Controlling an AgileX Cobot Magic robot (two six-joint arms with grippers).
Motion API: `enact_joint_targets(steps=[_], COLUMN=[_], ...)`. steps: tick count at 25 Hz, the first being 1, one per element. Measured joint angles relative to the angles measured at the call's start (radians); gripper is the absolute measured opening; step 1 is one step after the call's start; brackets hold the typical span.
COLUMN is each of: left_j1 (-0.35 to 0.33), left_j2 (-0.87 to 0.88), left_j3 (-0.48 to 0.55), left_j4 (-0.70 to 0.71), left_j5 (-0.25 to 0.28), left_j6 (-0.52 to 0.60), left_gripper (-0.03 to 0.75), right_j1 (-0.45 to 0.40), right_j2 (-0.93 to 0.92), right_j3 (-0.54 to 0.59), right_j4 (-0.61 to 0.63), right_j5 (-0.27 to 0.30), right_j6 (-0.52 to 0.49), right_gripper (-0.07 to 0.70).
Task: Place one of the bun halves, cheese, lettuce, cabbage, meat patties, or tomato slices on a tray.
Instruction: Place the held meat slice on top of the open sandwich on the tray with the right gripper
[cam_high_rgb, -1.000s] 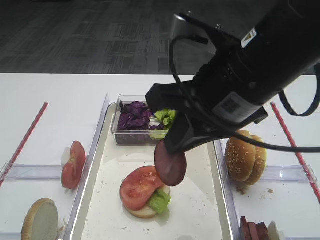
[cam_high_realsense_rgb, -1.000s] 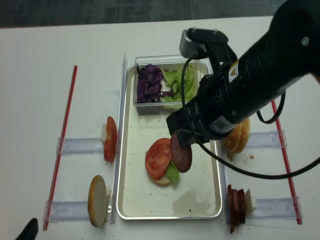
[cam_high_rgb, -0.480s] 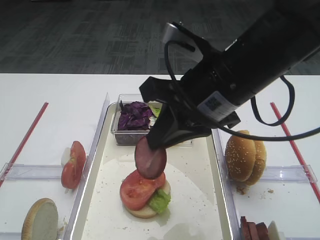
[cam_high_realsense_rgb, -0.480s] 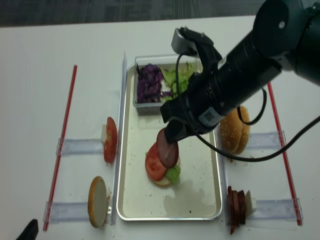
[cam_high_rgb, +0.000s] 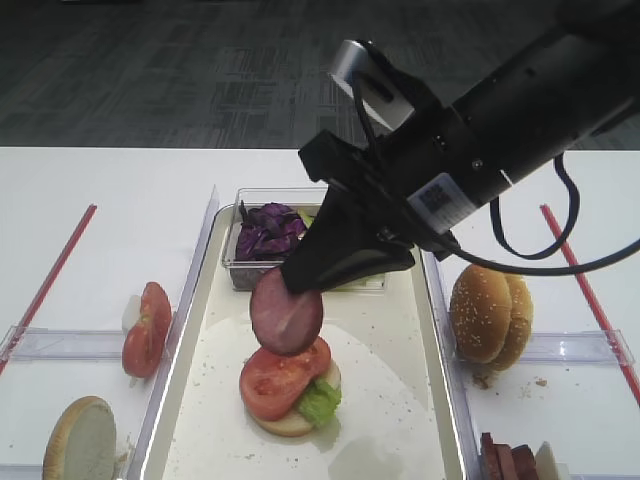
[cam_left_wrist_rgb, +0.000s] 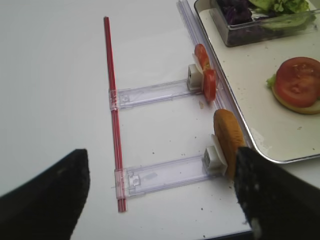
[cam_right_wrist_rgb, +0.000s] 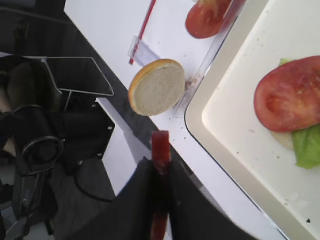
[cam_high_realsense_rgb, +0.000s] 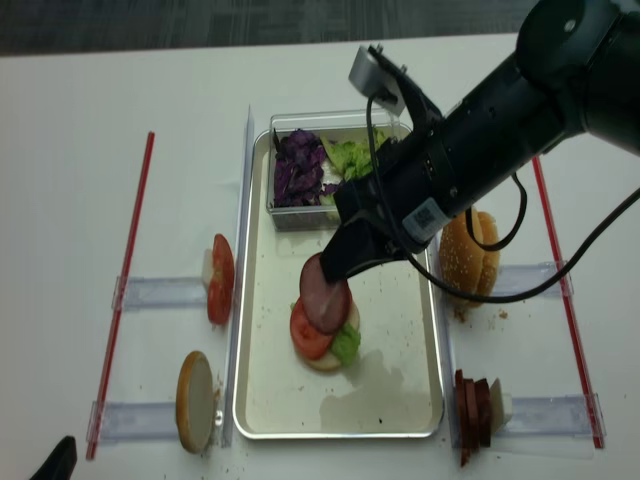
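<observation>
Pinching a round meat patty (cam_high_rgb: 287, 312) by its top edge, the right hand (cam_high_rgb: 305, 281) is pressed shut on it. The patty is held upright just above a stack on the tray (cam_high_rgb: 190, 340): a tomato slice (cam_high_rgb: 277, 376) lies on green lettuce (cam_high_rgb: 320, 402) and a pale bun half (cam_high_rgb: 285, 424). From the right wrist view the patty is seen edge-on between the dark fingers (cam_right_wrist_rgb: 140, 200).

The left hand (cam_left_wrist_rgb: 160, 200) is seen only as two dark blurred fingers spread wide apart over the table (cam_left_wrist_rgb: 55, 75), with nothing between them.

A clear box (cam_high_realsense_rgb: 330, 118) with purple cabbage (cam_high_realsense_rgb: 297, 167) and more lettuce sits at the far end of the tray. Two tomato slices (cam_high_rgb: 145, 330) and a bun half (cam_high_rgb: 82, 440) stand in clear racks on the white table to the left. Seeded buns (cam_high_rgb: 490, 315) and more patties (cam_high_realsense_rgb: 472, 405) are seen on the right. Red strips (cam_high_realsense_rgb: 125, 280) lie on both sides. Dark carpet (cam_high_rgb: 150, 70) is seen beyond the table.
</observation>
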Motion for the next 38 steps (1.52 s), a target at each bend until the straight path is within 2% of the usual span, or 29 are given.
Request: enact_joint_targets(steps=[5,8,14,20,26,38], left_j1=[0.0,0.0,0.0,0.0,0.0,0.0], left_j2=[0.0,0.0,0.0,0.0,0.0,0.0], left_j3=[0.0,0.0,0.0,0.0,0.0,0.0], left_j4=[0.0,0.0,0.0,0.0,0.0,0.0], left_j5=[0.0,0.0,0.0,0.0,0.0,0.0], left_j6=[0.0,0.0,0.0,0.0,0.0,0.0], left_gripper=[0.545,0.545,0.545,0.545,0.545,0.545], right_j1=[0.0,0.0,0.0,0.0,0.0,-0.058], right_j2=[0.014,0.014,0.014,0.014,0.034,0.169], right_j3=[0.0,0.049,0.186,0.219,0.279,0.29], right_j4=[0.015,0.044,0.238,0.285,0.377,0.494], right_j5=[0.012,0.01,0.004,-0.046,-0.066,-0.056], right_j6=[-0.017,-0.048,-0.228,-0.284,-0.381,-0.484], right_gripper=[0.106,0.106,0.106,0.106,0.106,0.106])
